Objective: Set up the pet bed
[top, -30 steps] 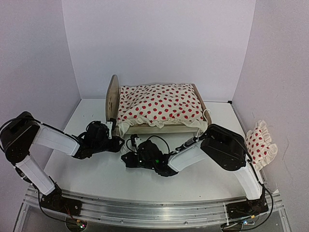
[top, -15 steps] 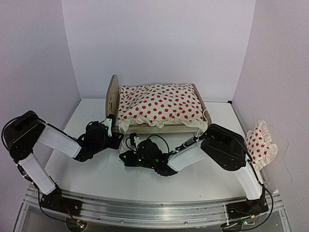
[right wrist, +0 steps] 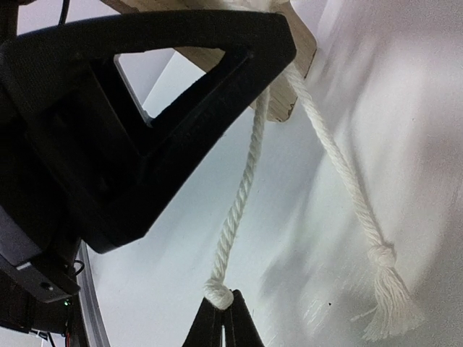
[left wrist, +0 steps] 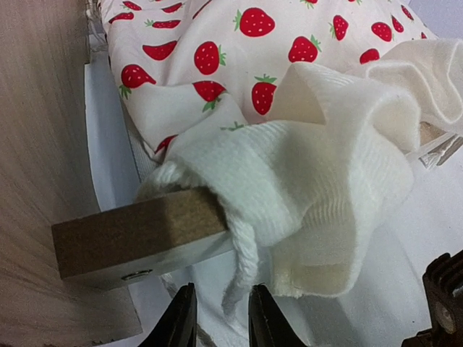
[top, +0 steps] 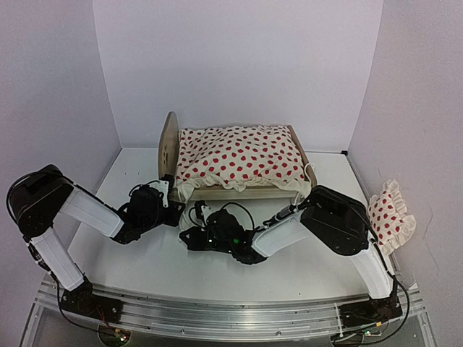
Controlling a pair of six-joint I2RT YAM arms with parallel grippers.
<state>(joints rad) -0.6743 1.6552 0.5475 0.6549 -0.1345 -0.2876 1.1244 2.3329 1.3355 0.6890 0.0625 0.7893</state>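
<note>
— Beside the pet bed (top: 231, 191), at its near headboard corner, what's different from a second ago?

— Little, but it counts. The left gripper (left wrist: 221, 322) has drawn its jaws in to a narrow gap. A white cord (left wrist: 242, 253) hanging off the bed's wooden rail end (left wrist: 137, 235) dangles into that gap. The gap looks wider than the cord, so I'd say nothing is gripped yet.

— And the other one?

— The right gripper (right wrist: 221, 322), just in front of the bed's long side, hasn't budged. Its fingers are fully together, pinching a knotted cord end (right wrist: 217, 293). A second, frayed cord (right wrist: 383, 293) hangs free beside it.

— Is that the cord the left one is after?

— Can't tell.

— Has the bed moved?

— No. It stands as it did, headboard (top: 168, 141) upright and towards the left arm, with the dotted duvet (top: 239, 155) piled on top. The pillow (top: 391, 217) lies well beyond the bed's foot end.

— Meaning?

— My judgement is that both arms are working the cords at that corner, and the left must close properly before anything can be pulled or tied. The pillow is not yet on the bed.
</note>
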